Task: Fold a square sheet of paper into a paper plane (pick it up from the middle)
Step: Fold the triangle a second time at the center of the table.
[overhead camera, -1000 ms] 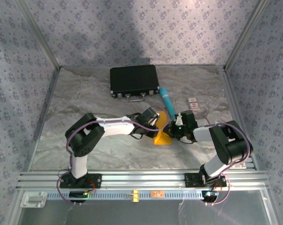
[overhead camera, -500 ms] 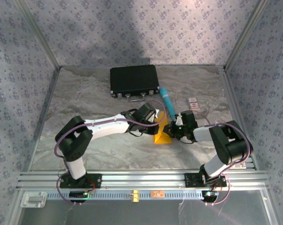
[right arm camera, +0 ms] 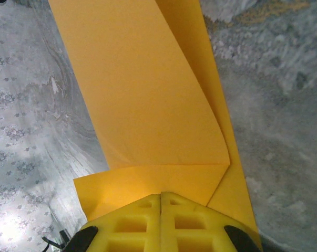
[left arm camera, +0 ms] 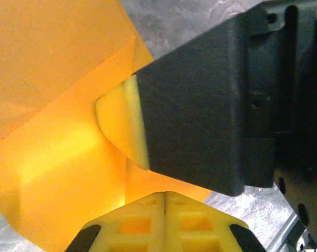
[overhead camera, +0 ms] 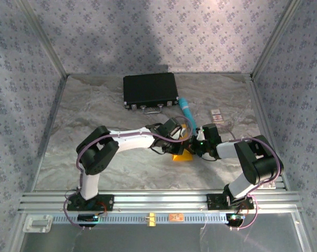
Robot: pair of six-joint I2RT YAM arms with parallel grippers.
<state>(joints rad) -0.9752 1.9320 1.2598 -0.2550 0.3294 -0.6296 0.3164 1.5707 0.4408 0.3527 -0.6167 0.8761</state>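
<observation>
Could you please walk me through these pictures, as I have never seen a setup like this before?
These are two robot arms bolted at the near edge of a table. The wide picture comes from a fixed camera above and behind them, so the left arm is on the left and the right arm on the right. The two close-ups come from cameras on the wrists, each looking along its own yellow fingers. On the table lie a black case, a teal tube and a small card. Between the arms is the folded orange sheet of paper. The left gripper and the right gripper face each other, and both are shut, the right one on the paper and the left one just above it.
</observation>
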